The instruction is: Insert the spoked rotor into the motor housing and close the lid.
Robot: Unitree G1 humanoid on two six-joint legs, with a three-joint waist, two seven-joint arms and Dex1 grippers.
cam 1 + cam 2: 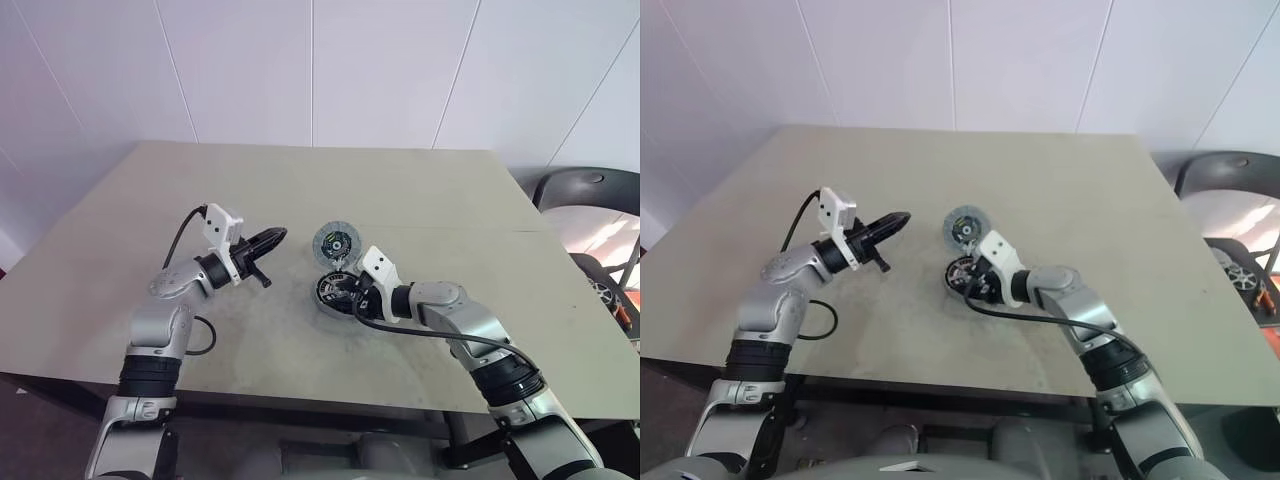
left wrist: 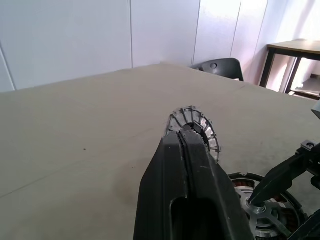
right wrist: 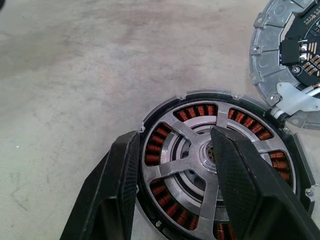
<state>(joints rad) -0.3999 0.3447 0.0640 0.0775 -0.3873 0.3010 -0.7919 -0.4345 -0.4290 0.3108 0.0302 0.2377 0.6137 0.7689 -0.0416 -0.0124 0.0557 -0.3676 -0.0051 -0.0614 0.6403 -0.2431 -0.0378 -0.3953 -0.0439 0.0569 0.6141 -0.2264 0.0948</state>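
Table (image 1: 420,190): I am working over its bare middle, where all three parts are sitting close together within reach of my right arm.

Lid (image 3: 290,55): it is lying open just behind the housing, touching its far edge and showing its circuit side, which is leaving the cup free; closing it is the step I judge is left to do.

Housing (image 3: 165,112): it is resting flat on the table with its copper coils showing through the gaps between the spokes.

Rotor (image 3: 200,155): it is sitting down inside the housing, silver spokes and hub facing up, so I judge the insertion is done or nearly done.

Right gripper (image 3: 172,172): my fingers are standing partly open, one outside the rim and one over the hub, straddling the rotor; whether they are pressing on it I cannot tell.

Left gripper (image 1: 272,238): my fingers are closed on nothing, hovering above the table off to the left, apart from the parts.
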